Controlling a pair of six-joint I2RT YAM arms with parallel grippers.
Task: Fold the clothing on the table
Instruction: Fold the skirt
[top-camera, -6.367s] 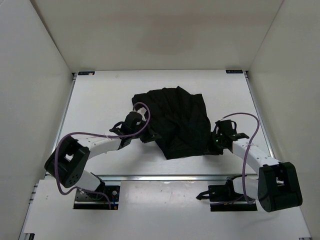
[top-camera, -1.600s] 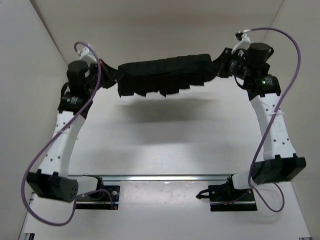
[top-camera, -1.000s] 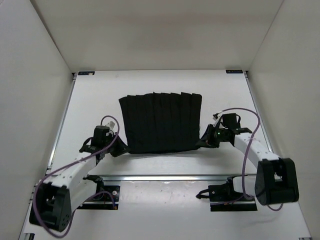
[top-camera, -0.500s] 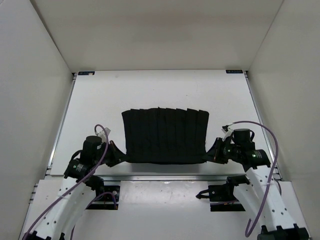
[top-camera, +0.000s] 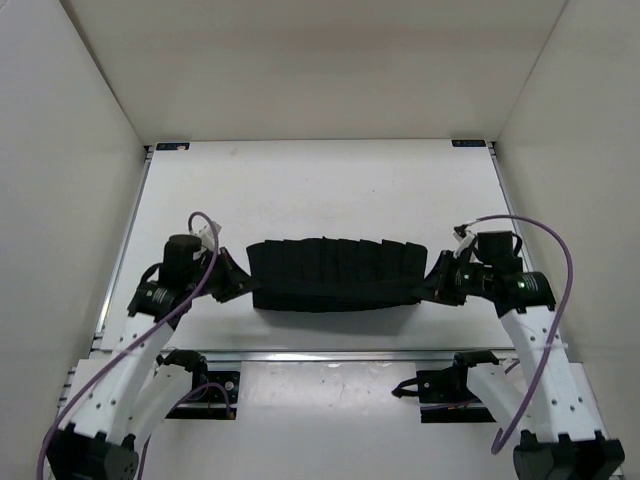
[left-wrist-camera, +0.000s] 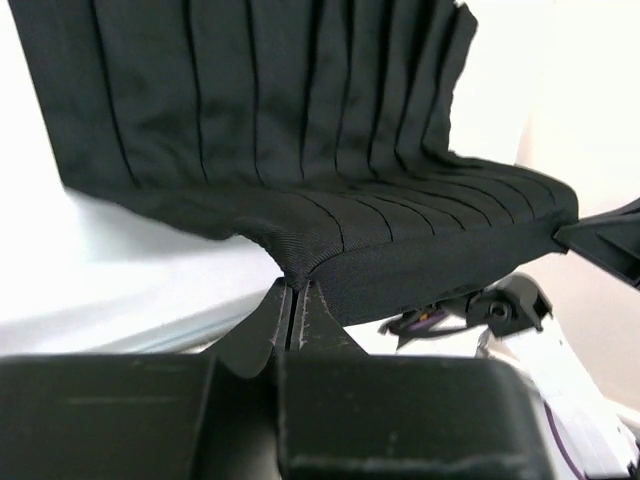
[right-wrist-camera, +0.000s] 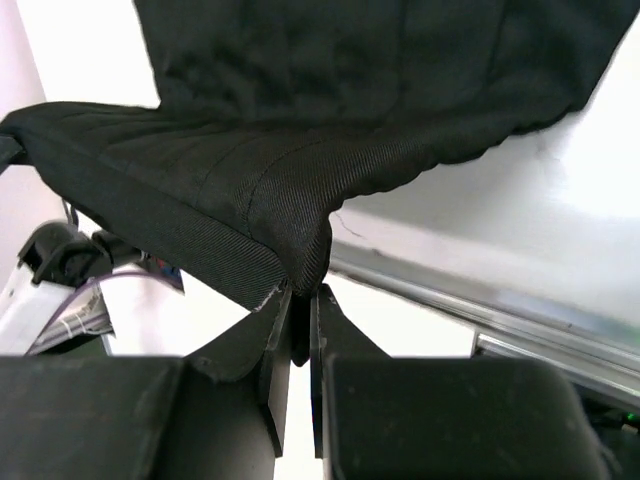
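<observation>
Black, ribbed-looking fabric stretches in a wide band between the two arms: the clothing is drawn taut from side to side over the near half of the white worktop, just beyond the silver rail along its near edge. Straight creases cross the band at even spacing, so it looks pleated. A soft shadow lies on the worktop under its near edge.

The left hand is pressed together on the left end of the clothing. In the left wrist view its two fingers meet with only a thin seam between them, and a corner of the hem is nipped in that seam. From there the cloth runs away as a nearly level shelf, then bends and spreads out beyond it in long parallel folds.

The right hand does the same at the other end — fingers all but touching, a bunched corner of the hem pinched between the tips, as the right wrist view shows. There the woven texture is plain to see, and a few loose threads stick out at the pinch. The far part of the clothing appears to rest on the worktop, though I cannot tell exactly where it first touches.

Both arms reach forward from their bases with elbows turned outward, and purple cables loop beside them. Plain white walls enclose the worktop on three sides.
</observation>
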